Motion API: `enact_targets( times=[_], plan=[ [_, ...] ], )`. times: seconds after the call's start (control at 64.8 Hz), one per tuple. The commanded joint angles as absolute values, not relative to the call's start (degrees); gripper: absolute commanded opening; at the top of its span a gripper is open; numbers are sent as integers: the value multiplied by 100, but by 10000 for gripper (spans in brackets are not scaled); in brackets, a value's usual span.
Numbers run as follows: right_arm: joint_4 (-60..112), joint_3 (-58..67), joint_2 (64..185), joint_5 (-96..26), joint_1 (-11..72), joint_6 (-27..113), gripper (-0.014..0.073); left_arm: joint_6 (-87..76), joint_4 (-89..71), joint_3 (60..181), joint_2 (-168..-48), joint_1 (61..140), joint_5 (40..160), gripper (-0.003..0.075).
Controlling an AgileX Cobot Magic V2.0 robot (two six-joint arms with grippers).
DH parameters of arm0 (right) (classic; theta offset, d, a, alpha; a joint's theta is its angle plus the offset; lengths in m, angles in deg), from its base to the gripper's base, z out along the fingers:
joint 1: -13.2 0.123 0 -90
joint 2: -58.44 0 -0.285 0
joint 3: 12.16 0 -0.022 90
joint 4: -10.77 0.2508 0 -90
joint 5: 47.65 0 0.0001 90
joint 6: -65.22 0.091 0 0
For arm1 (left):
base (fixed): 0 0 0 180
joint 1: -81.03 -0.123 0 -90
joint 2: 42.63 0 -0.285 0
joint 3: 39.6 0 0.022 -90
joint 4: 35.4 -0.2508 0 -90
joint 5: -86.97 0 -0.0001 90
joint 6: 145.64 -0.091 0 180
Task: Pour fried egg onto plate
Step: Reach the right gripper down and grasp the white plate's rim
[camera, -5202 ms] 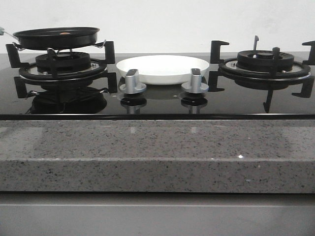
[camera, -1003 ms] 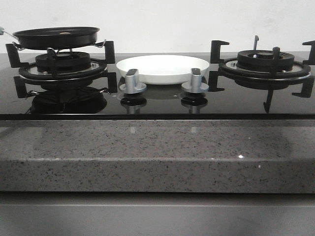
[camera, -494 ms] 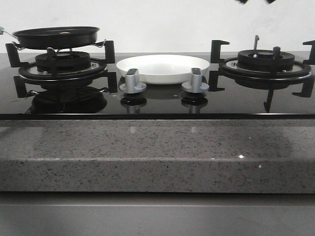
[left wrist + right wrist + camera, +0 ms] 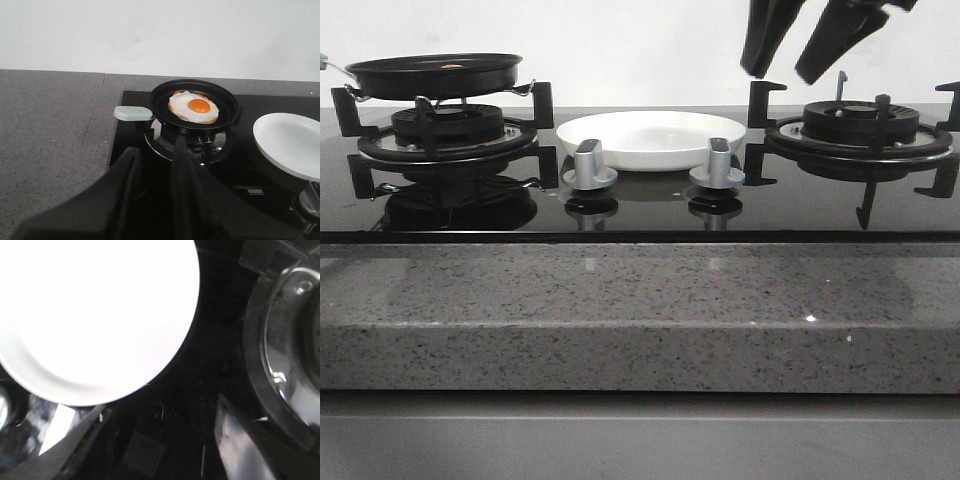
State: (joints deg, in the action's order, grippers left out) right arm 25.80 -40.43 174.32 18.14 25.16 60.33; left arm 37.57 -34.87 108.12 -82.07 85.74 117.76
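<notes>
Two sets of fingers: your right fingers point(image 4: 785, 72) hang spread apart, empty, above the plate point(image 4: 650, 139) edge. Left fingers point(image 4: 157, 165) slightly parted, holding nothing; fried egg point(image 4: 194, 106) lies ahead in the pan point(image 4: 195, 105).

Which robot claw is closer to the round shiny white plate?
Right. The right gripper hangs open just above the round shiny white plate's right edge. The left gripper hangs higher up, on the near side of the black frying pan.
</notes>
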Motion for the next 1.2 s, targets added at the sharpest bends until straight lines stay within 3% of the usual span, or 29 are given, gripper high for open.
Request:
enact_targets(
  times=[0.0,0.093,0.293,0.633,0.818,1.189],
  plan=[
    [2662,-4654,17484,1980,2479,6107,463,3797,-3444,10995,-8263,8627,11284,165],
    [2662,-5011,17800,2192,2467,6146,459,3797,-3444,10995,-8263,8627,11284,165],
    [2662,-5719,18348,2455,2421,6219,358,3797,-3444,10995,-8263,8627,11284,165],
    [2670,-6284,18897,2477,2421,6229,356,3797,-3444,10995,-8263,8627,11284,165],
    [2789,-6284,19056,2444,2421,6229,311,3797,-3444,10995,-8263,8627,11273,165],
    [2965,-6284,19076,2374,2421,6229,104,3797,-3444,10995,-8263,8627,11273,165]
  ],
)
